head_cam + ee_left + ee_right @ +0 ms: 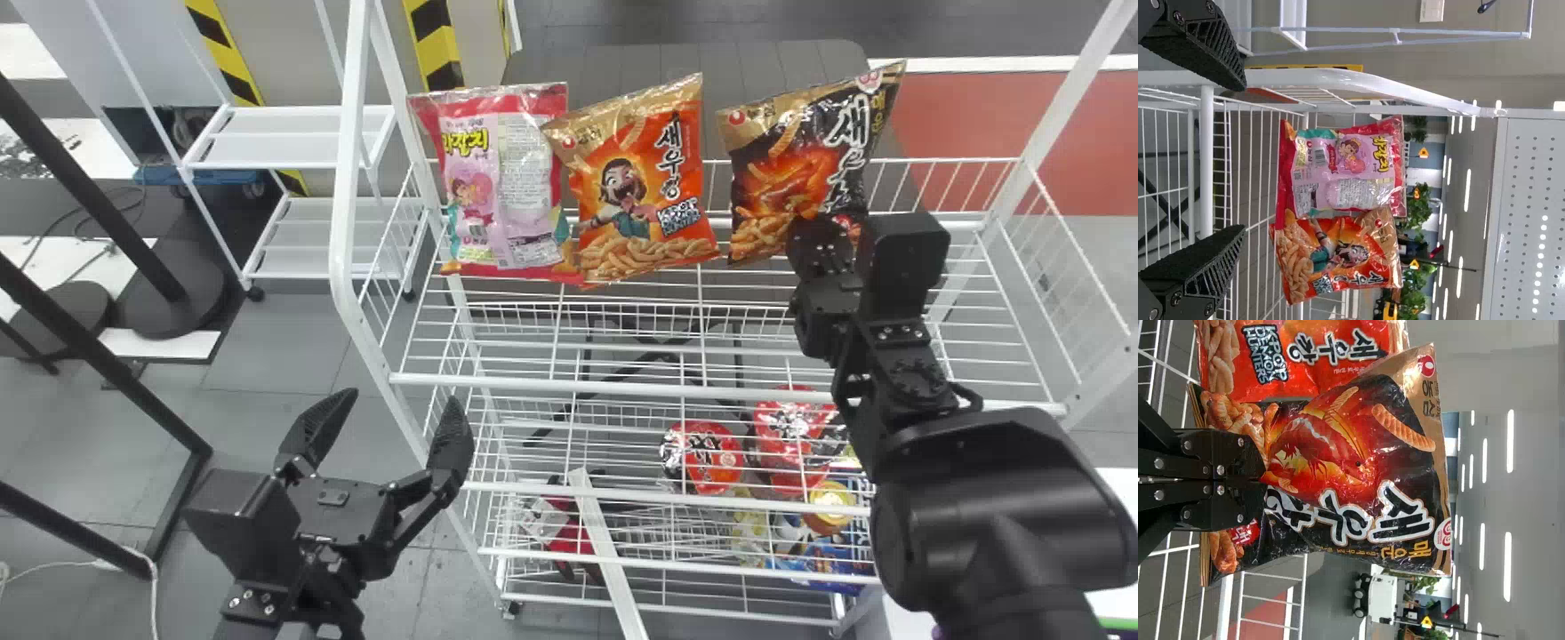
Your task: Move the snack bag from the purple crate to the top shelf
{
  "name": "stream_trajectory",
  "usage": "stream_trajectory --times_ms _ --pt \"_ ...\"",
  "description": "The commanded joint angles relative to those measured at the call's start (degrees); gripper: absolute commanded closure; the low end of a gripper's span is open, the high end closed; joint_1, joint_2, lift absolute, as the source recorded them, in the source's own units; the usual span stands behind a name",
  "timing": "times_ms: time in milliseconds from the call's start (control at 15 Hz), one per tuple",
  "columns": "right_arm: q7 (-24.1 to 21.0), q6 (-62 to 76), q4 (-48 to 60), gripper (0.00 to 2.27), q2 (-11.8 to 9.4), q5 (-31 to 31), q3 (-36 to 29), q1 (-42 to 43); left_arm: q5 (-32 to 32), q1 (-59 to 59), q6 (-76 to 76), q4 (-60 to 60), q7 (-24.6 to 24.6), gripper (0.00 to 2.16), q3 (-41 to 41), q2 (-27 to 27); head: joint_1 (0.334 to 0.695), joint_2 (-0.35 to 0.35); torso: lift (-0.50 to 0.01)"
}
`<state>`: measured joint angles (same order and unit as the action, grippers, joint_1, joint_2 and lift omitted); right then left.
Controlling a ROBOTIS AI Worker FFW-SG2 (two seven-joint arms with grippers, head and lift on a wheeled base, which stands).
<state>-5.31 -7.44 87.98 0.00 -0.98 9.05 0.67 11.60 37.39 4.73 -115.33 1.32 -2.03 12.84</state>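
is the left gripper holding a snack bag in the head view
No, the left gripper is open there, its two fingers wide apart with nothing between them.

The white wire top shelf (622, 386) carries a pink bag (502, 191) and an orange bag (633, 191) (red packs (711, 458) below).

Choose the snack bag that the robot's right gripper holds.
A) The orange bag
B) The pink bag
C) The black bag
C: the right gripper is closed on the lower part of the black bag, while the orange bag and the pink bag stand off to its left.
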Motion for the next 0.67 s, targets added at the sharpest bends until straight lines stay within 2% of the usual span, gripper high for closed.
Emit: stream_trajectory --times_ms 0,600 --pt "-0.8 1.1 -2.1 1.47 0.1 0.2 0.2 0.8 0.0 0.0 0.4 0.0 0.0 0.07 0.0 0.1 0.695 0.092 0.000" --pt "-2.9 2.2 -6.9 1.46 0.1 1.0 1.3 2.9 0.0 0.4 1.8 0.1 0.0 0.07 -0.1 0.1 0.695 0.087 0.000"
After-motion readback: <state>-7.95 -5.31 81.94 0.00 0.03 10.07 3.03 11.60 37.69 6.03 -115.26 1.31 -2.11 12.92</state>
